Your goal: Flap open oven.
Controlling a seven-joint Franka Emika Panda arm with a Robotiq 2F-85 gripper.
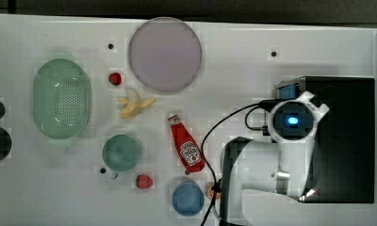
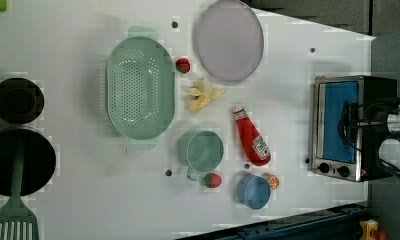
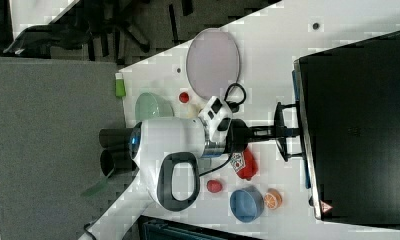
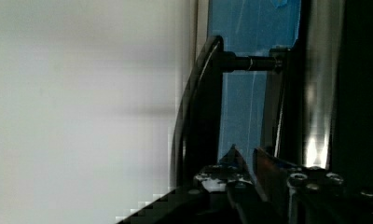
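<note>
The oven (image 1: pixel 347 141) is a black box with a silver front at the top view's right. Its blue-tinted door (image 2: pixel 340 120) stands upright against the front frame. Two posts hold the dark bar handle (image 4: pixel 198 107) out from the door. My gripper (image 3: pixel 288 132) reaches across the middle of the handle (image 3: pixel 280 112) and is hooked behind it. In the wrist view both fingers sit between the bar and the blue glass. The knobs (image 2: pixel 333 169) are at one end of the front.
A ketchup bottle (image 1: pixel 186 147), a blue bowl (image 1: pixel 188 197) and an orange slice (image 2: pixel 273 182) lie on the white table in front of the oven. Farther off are a green cup (image 1: pixel 121 152), a banana (image 1: pixel 134 104), a green colander (image 1: pixel 61 99) and a purple plate (image 1: pixel 164 54).
</note>
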